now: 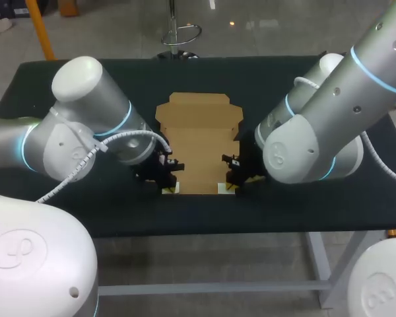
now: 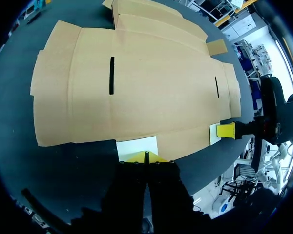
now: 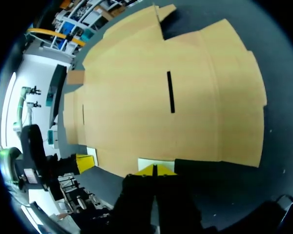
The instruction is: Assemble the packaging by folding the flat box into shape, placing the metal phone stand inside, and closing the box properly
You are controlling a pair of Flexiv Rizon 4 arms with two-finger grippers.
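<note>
Black table (image 1: 284,211): flat box (image 1: 198,139) ahead of left hand (image 2: 146,157), right hand (image 3: 155,169); both closed.

Head camera overlooks from behind; wrist cameras closely face the same flat box (image 1: 198,142).

this is a robotics lab, at a bench set up for machine work, not a home, a kitchen or a shop. what shows it is mostly me. i am two heavy grey-white industrial arms, my left arm (image 1: 86,132) and my right arm (image 1: 330,125). each has glowing blue rings at its joints, and a white spiral-wrapped cable (image 1: 79,168) runs along the left one. we lean in from both sides over a table (image 1: 284,211) with a plain black covering, standing on a bare grey metal frame (image 1: 320,264). a flat box (image 1: 199,142) of brown card lies unfolded in the middle of it, between my two arms.
</note>
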